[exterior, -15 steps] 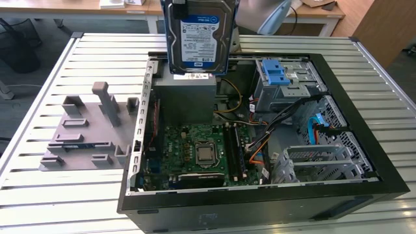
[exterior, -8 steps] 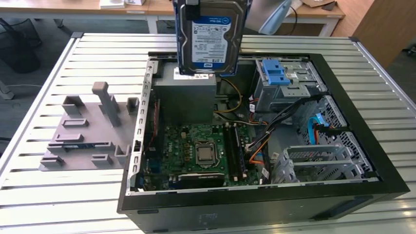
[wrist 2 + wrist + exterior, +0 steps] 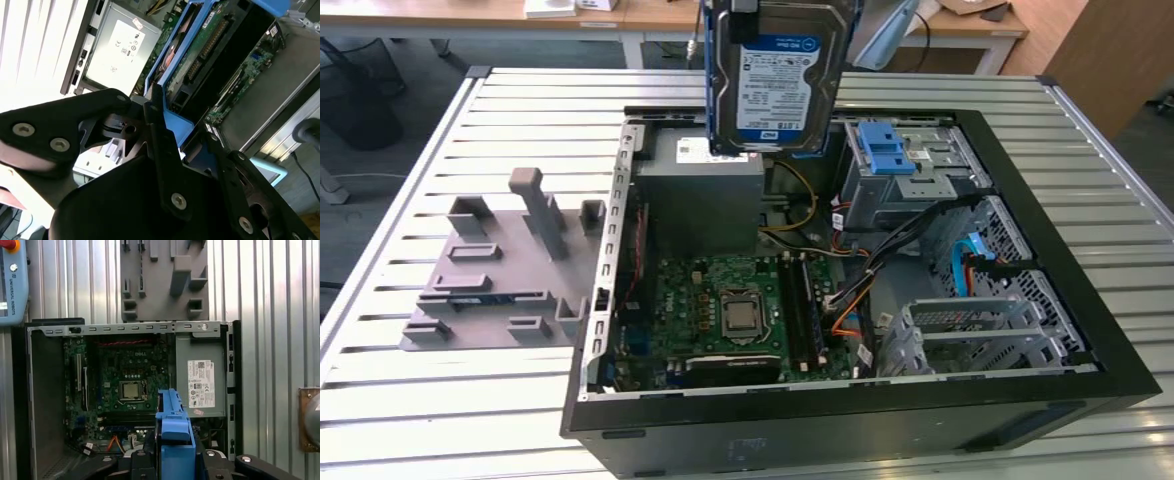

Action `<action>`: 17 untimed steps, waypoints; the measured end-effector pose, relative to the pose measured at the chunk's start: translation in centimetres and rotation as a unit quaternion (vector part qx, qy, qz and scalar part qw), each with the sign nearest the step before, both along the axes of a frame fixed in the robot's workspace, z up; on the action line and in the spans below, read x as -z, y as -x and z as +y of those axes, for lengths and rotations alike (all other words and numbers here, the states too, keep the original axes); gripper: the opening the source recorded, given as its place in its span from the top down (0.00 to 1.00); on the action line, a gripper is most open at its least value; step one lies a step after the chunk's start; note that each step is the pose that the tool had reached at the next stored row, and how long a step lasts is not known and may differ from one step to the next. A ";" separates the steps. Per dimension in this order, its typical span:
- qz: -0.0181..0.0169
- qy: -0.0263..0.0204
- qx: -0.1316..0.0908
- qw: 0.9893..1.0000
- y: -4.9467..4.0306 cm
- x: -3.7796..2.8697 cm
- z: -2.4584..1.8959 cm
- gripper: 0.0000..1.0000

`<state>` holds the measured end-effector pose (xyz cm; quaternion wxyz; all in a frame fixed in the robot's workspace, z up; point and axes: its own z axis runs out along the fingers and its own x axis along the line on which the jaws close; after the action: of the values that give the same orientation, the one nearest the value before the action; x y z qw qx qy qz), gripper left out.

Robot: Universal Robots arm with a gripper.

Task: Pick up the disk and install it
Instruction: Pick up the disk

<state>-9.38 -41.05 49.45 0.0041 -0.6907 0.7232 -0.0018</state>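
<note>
- Black gripper (image 3: 177, 125) linkage sits closest in both wrist views, its jaws closed on the blue bracket (image 3: 172, 125) that runs around the disk (image 3: 774, 80).
- Slatted metal table (image 3: 440, 420) carries everything else.
- Open black computer case (image 3: 854, 435) lies on its side on the table, interior facing up.
- Grey moulded fixture (image 3: 494, 280) lies on the table just beside the case, on the exterior view's left.
- Green motherboard (image 3: 720, 300) covers the case floor.
- Grey power-supply box (image 3: 700, 185) sits at the case's far end in the exterior view.
- Grey drive cage (image 3: 921, 175) with a blue latch (image 3: 881, 150) stands beside that box, on the exterior view's right.
- Held upright, the disk hangs in the air above the case's far end, over the power-supply box, its label facing the exterior camera.
</note>
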 end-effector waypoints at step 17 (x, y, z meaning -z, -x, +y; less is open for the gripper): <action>0.000 -0.023 0.000 1.000 -1.48 0.01 -1.37 0.64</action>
<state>-7.89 -42.42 49.44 0.0198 -0.6903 0.7231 0.0147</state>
